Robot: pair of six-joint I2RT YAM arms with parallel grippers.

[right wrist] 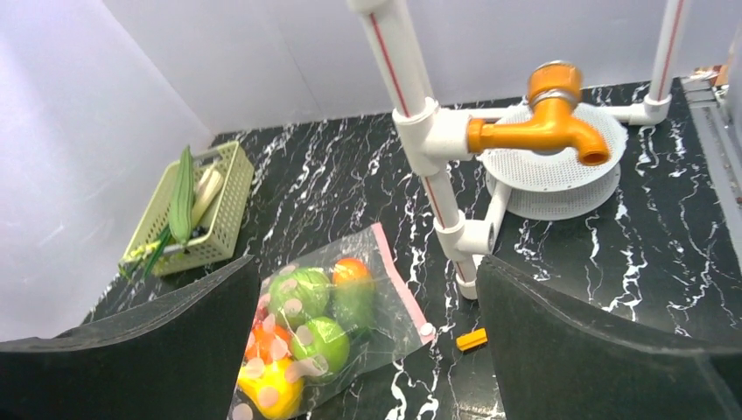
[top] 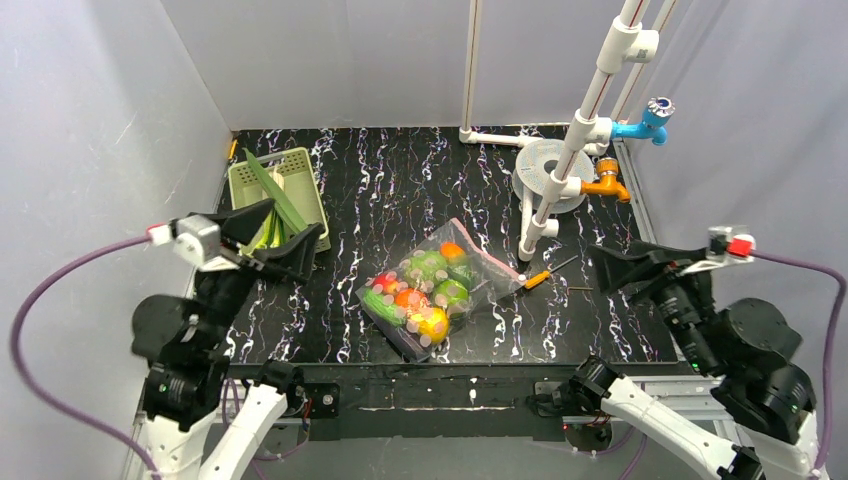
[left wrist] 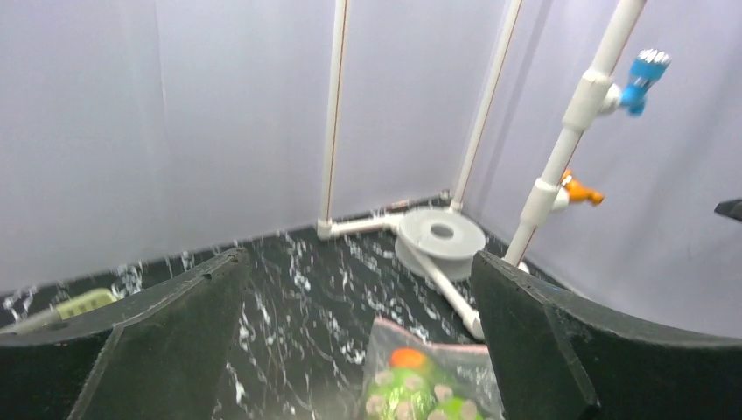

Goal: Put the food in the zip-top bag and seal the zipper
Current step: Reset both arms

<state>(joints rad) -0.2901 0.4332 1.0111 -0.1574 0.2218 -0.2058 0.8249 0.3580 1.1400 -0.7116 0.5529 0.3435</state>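
Several glossy round food (right wrist: 322,339) pieces in dotted zip-top bag (right wrist: 390,306)

The top view looks down from above and behind both arm bases onto the whole tabletop (top: 400,180). The 2 wrist views sit lower, peering out between the left fingers (left wrist: 166,341) and the right fingers (right wrist: 157,341) toward the far walls. All 3 views share the zip-top bag (top: 430,285) and the white pipe stand (top: 585,130).
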